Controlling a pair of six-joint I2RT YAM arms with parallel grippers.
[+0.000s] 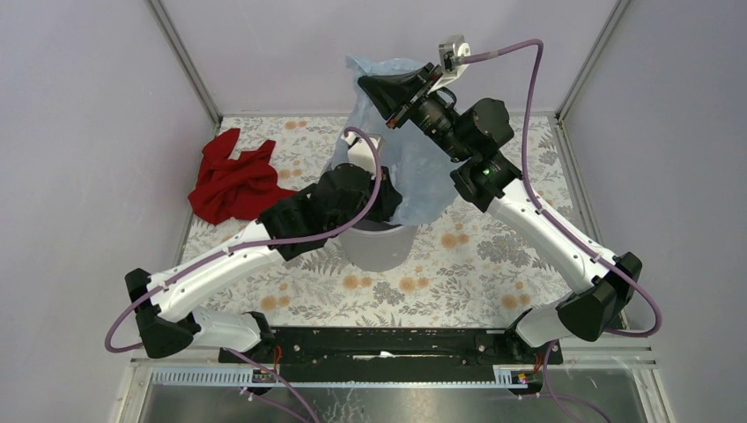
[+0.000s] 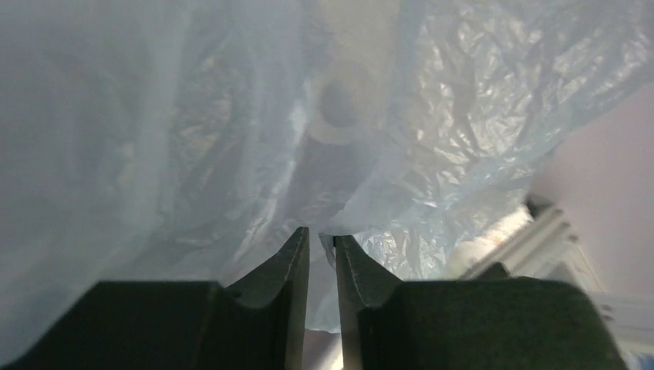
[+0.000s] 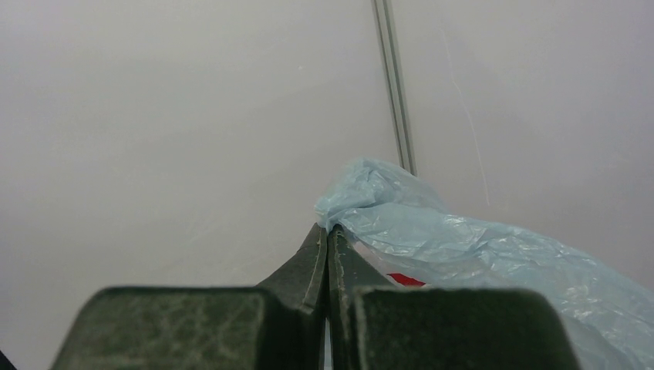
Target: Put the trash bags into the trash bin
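The pale blue translucent trash bag (image 1: pixel 414 167) hangs stretched from high up down into the light grey round trash bin (image 1: pixel 379 248). My right gripper (image 1: pixel 364 84) is raised above the bin's far side, shut on the bag's top corner; the right wrist view shows its jaws (image 3: pixel 328 230) pressed together on the film (image 3: pixel 463 247). My left gripper (image 1: pixel 382 181) is over the bin's mouth, against the hanging bag and mostly hidden by its own arm. In the left wrist view its jaws (image 2: pixel 321 235) stand a narrow gap apart, with the bag (image 2: pixel 193 139) filling the view and a fold at the tips.
A red cloth (image 1: pixel 233 176) lies crumpled on the flowered table cover (image 1: pixel 476 256) left of the bin; a sliver of it shows in the right wrist view (image 3: pixel 405 279). Grey walls with metal corner posts (image 1: pixel 185 62) close in the back and sides.
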